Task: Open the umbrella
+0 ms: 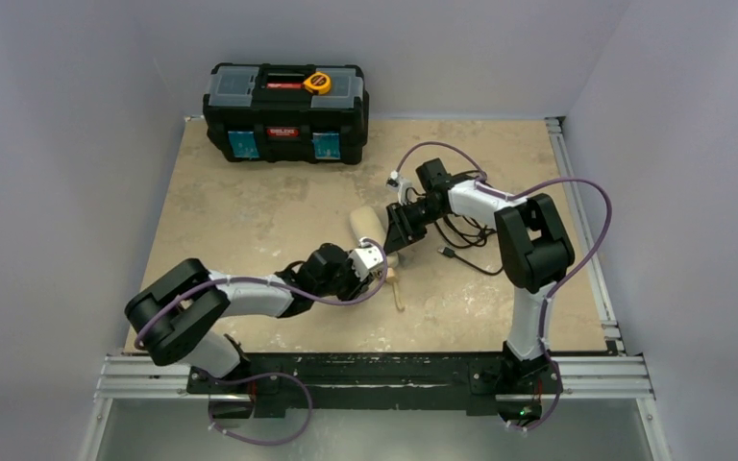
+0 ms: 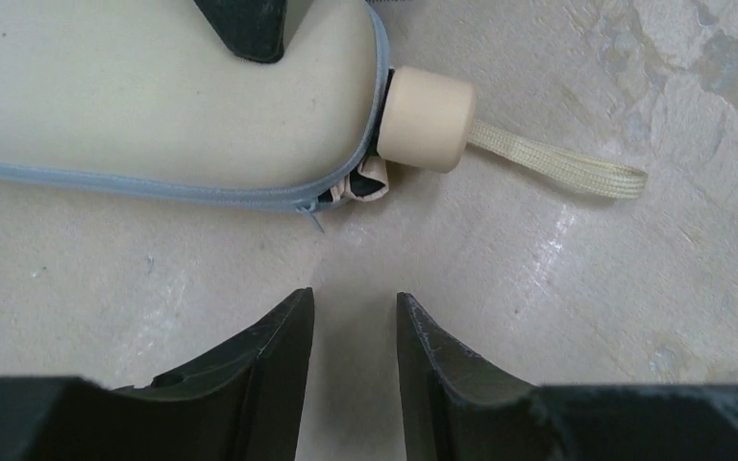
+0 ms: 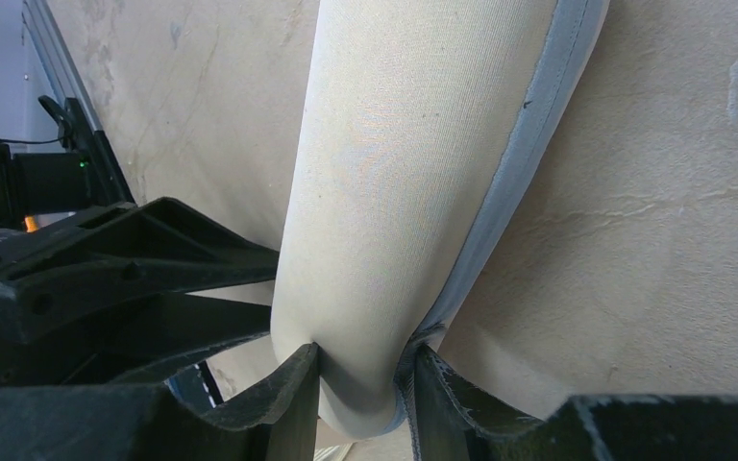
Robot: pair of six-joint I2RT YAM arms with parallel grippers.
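The umbrella (image 1: 366, 227) lies folded mid-table in a beige cover with a grey zip edge. In the left wrist view its cover (image 2: 154, 96) fills the upper left. The cream stubby handle (image 2: 430, 120) sticks out of the open end, and the tan strap (image 2: 557, 165) trails right on the table. My left gripper (image 2: 354, 303) is open and empty, on the table just short of the handle. My right gripper (image 3: 363, 357) is shut on the cover near the handle and pinches the fabric between both fingers.
A black toolbox (image 1: 285, 113) with a yellow tape measure (image 1: 317, 83) on top stands at the back left. A loose black cable (image 1: 461, 245) lies right of the umbrella. Metal rails run along the table's right edge (image 1: 577, 211) and front edge (image 1: 375, 370).
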